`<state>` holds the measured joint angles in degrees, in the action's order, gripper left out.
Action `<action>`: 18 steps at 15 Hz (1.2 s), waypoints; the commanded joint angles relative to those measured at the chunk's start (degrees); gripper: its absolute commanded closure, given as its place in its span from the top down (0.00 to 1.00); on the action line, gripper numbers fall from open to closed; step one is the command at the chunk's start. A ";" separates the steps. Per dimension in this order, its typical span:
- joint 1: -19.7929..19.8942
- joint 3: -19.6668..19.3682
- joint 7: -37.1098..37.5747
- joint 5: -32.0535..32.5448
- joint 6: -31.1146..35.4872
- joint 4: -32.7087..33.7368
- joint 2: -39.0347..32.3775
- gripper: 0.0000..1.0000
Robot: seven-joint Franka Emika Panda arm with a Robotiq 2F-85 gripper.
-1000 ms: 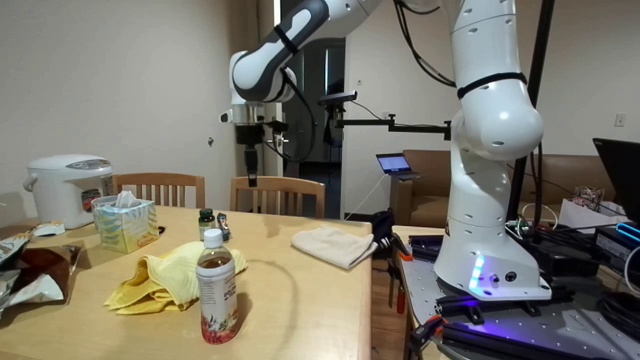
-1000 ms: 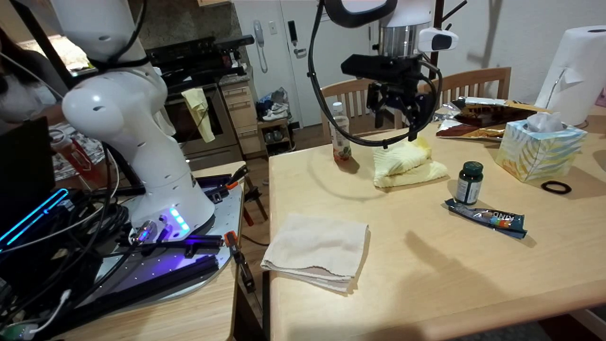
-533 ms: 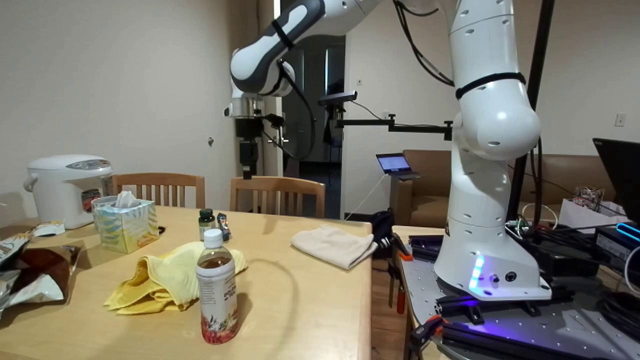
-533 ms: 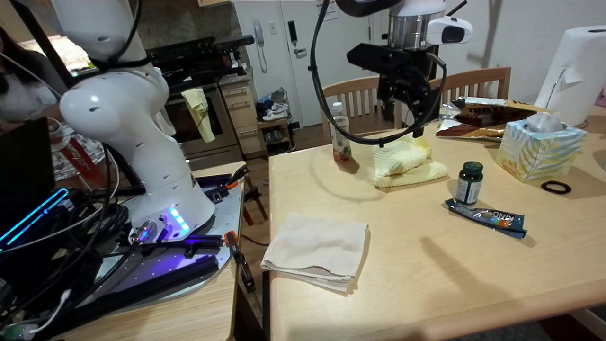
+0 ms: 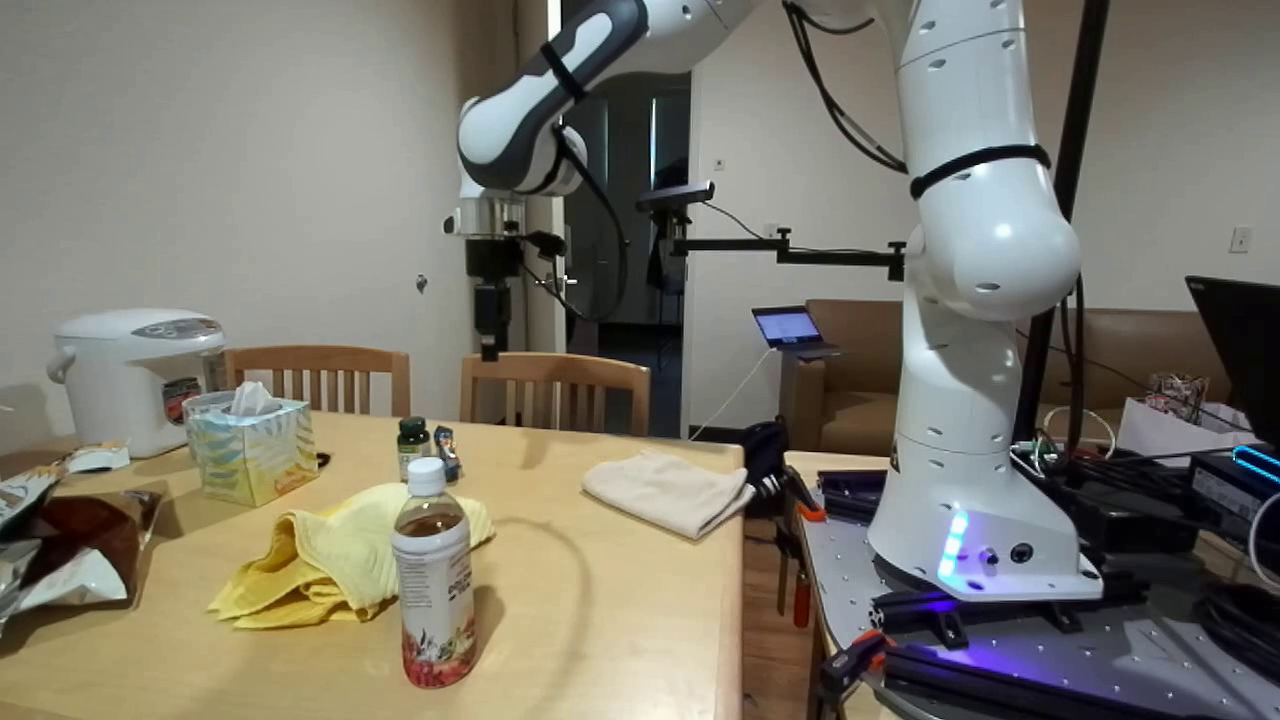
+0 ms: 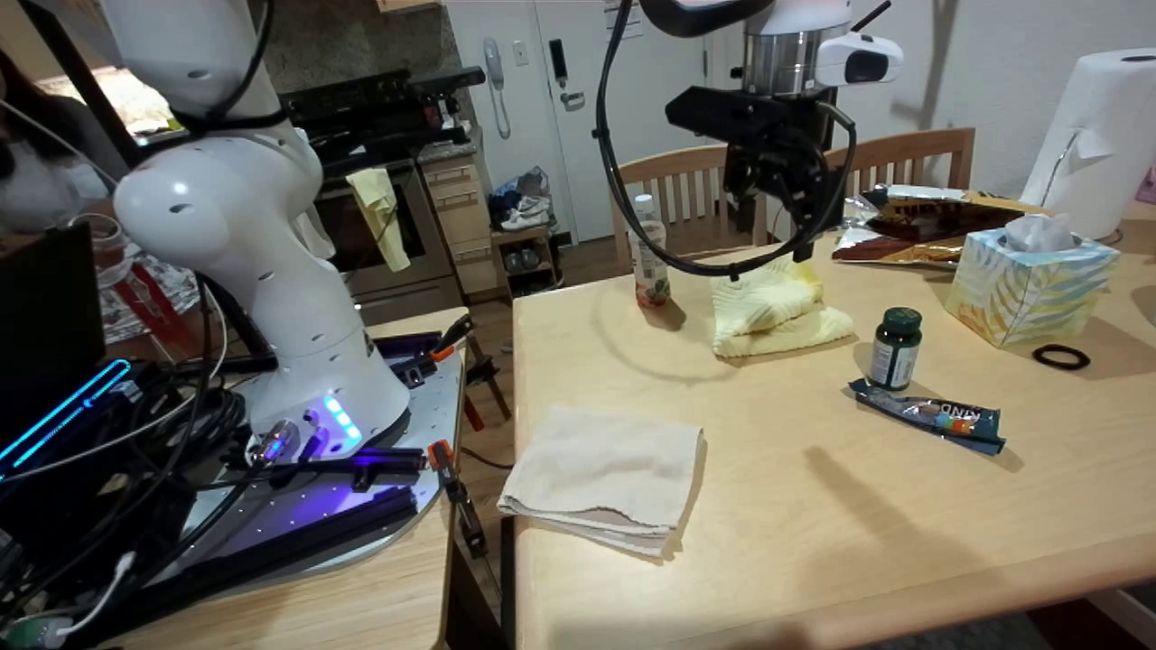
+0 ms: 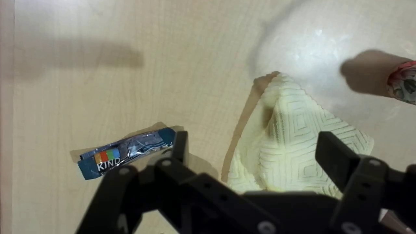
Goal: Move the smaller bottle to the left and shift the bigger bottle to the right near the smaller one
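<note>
Black two-fingered tool (image 7: 253, 145) hung spread; we figured step one, grabbing the squat dark-green bottle (image 6: 896, 349), needed lining up.

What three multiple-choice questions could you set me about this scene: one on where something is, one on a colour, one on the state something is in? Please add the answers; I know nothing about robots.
1. Which of these lies nearest the smaller bottle?
A. The paper towel roll
B. The snack bar
C. The beige cloth

2. What colour is the cap of the bigger bottle?
A. White
B. Green
C. Black

3. How does the end effector stand?
A. Shut on the yellow cloth
B. Shut on the bigger bottle
C. Open, holding nothing

Answers
1: B, since an exterior view shows it right by that bottle's base.
2: A, since it shows white in both exterior views.
3: C, since the wrist view shows the fingers spread apart, with nothing gripped.
</note>
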<state>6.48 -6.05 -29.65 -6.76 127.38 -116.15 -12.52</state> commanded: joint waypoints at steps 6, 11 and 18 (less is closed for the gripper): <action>1.83 2.86 -0.06 -0.52 0.61 9.65 -8.62 1.00; 2.82 2.91 1.56 0.98 -0.59 18.99 -15.31 1.00; 4.49 3.48 0.59 1.05 -1.92 22.93 -15.74 1.00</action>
<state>9.60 -4.17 -29.61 -6.66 125.59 -93.35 -28.29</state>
